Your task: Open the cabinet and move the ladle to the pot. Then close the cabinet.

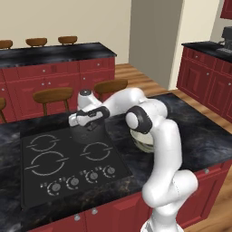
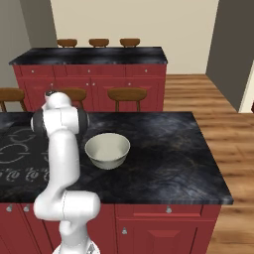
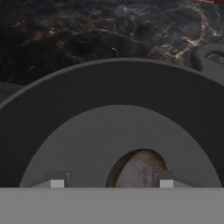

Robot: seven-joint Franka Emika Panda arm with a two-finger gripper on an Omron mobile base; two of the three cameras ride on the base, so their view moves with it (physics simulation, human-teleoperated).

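Hovering directly above the pot [image 3: 118, 113], the claw [image 3: 108, 183] points down into it with its two tips spread apart and gripping nothing. The ladle [image 3: 140, 168], a rusty brown bowl shape, lies on the pot floor between the tips. The pot sits on the black cooktop [image 1: 68, 163], at its rear right burner, on the dark marble surface [image 2: 163, 149]. A cream bowl [image 2: 107, 150] rests on the surface just right of the cooktop, beside the white arm [image 1: 158, 149].
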